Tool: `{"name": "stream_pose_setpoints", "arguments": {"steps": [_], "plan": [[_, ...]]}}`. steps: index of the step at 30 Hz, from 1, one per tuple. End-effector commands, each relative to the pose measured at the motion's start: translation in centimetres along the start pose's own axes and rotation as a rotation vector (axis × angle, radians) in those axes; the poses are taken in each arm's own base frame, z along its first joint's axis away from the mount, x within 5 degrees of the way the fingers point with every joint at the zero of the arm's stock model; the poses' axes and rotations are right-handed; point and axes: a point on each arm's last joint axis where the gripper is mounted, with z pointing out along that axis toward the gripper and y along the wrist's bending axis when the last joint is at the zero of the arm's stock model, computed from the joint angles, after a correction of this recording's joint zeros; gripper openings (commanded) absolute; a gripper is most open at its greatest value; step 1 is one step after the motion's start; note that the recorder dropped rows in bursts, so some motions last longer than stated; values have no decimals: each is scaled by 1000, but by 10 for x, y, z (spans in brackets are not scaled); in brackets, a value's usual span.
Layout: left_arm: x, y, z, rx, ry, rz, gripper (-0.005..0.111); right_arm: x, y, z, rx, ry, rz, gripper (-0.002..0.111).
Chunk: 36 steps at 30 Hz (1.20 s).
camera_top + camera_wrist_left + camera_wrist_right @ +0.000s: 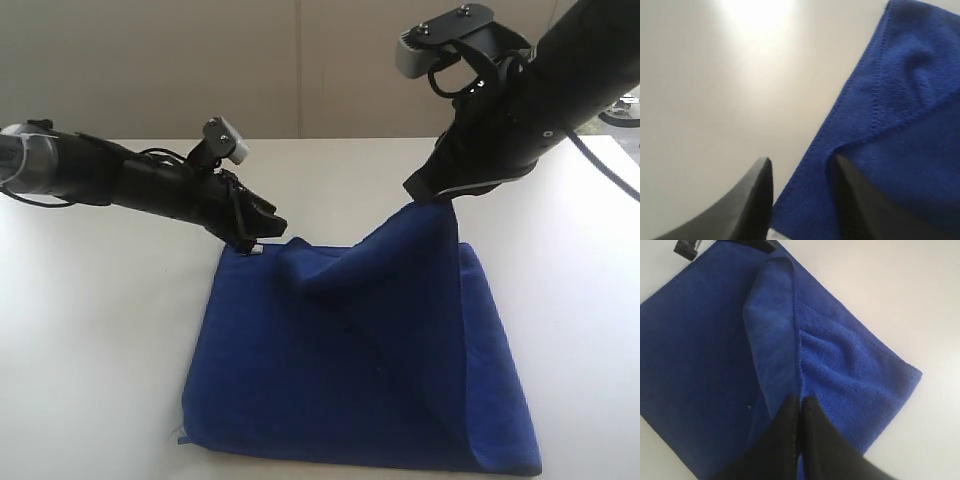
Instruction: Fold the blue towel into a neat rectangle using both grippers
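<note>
One blue towel [350,380] fold hangs pinched in the right pincer [425,190].

My right gripper [428,190] pinches a fold of the blue towel [350,380], lifting it into a peak; the rest lies flat. My left gripper [262,228], fingers parted, sits at the far left corner.

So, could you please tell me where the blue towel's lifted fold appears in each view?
Exterior view: upper right of centre, the lifted fold hangs pinched in the right claw.
Left wrist view: not in it; only flat towel edge beside the open left claw.
Right wrist view: bottom centre, the fold runs in between the shut fingers.
Shared landmark: the towel's flat corner by the left claw.
</note>
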Motion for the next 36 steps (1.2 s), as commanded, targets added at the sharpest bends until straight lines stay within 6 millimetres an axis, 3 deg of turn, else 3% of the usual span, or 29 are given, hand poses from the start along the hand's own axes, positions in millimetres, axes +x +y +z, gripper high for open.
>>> {"name": "stream_pose_setpoints", "arguments": {"steps": [1,2,3,10,15,17,22,24,36], "plan": [[-13,4,-17,-51,6,-127,24,3,-1,0,4,-4,15,0],[-15,8,-21,-74,5,-219,17,3,-1,0,3,-2,16,0],[-19,11,-27,-14,21,-241,-1,3,-1,0,5,-5,16,0],[-8,36,-38,346,-23,-363,0,3,-1,0,0,3,17,0],[16,36,-21,508,-38,-331,1,4,0,0,-7,7,20,0],[23,35,-11,519,-47,-312,9,4,0,0,-7,7,20,0],[26,33,1,523,-106,-318,56,4,1,0,-21,9,29,0],[26,32,5,510,-116,-318,67,4,3,0,-40,6,37,0],[21,25,25,445,-140,-199,62,4,7,0,-89,9,39,0]]}}
